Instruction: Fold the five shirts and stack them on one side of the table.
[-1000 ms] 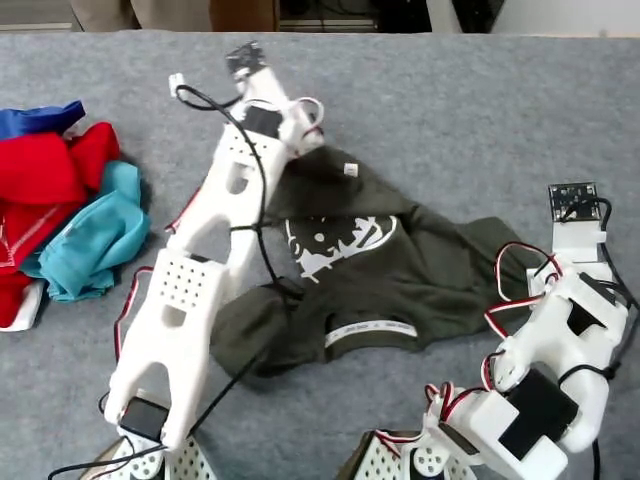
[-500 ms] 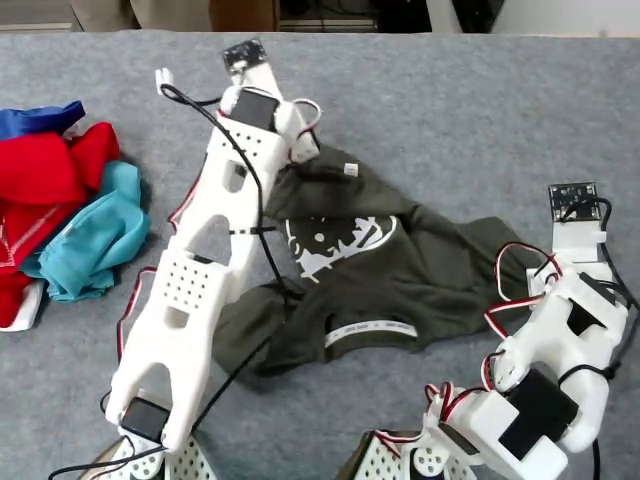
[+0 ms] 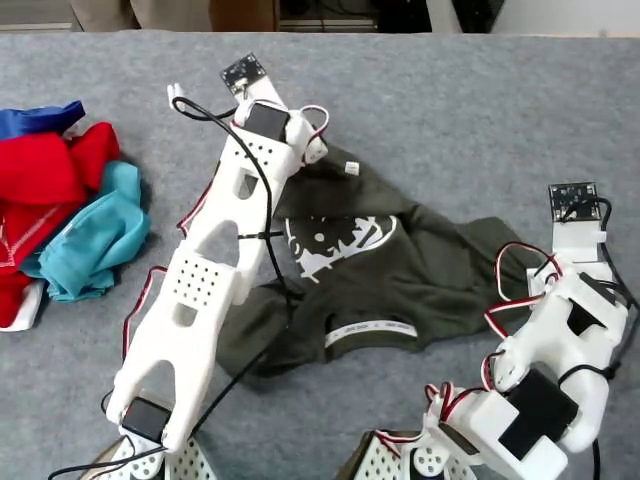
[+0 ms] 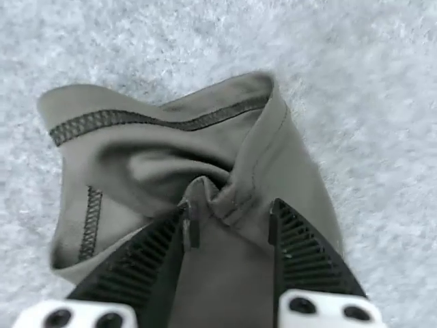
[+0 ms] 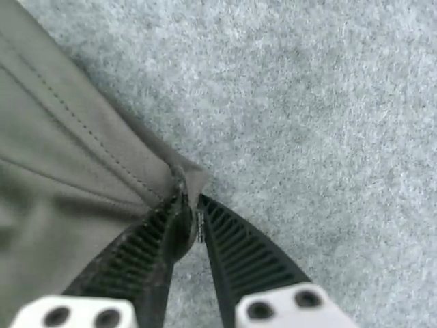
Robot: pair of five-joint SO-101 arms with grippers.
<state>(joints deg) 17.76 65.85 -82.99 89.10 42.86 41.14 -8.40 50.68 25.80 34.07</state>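
A dark green shirt (image 3: 380, 270) with a white print lies crumpled on the grey table at the middle. My left gripper (image 3: 305, 160) is at the shirt's far corner. In the left wrist view this gripper (image 4: 229, 208) is open, and a puckered fold of the hemmed sleeve (image 4: 171, 150) lies between its fingers. My right gripper (image 3: 535, 275) is at the shirt's right edge. The right wrist view shows it (image 5: 191, 205) shut on the shirt's stitched hem (image 5: 82, 164), just above the table.
Several more shirts, red (image 3: 45, 170), blue (image 3: 35, 118) and teal (image 3: 95, 235), lie in a loose pile at the table's left edge. Bare grey cloth (image 3: 480, 110) stretches behind and to the right of the green shirt.
The left arm's wrist rose toward the far side, then came back and shifted slightly right over the shirt's corner. The right arm and the shirt have hardly moved.
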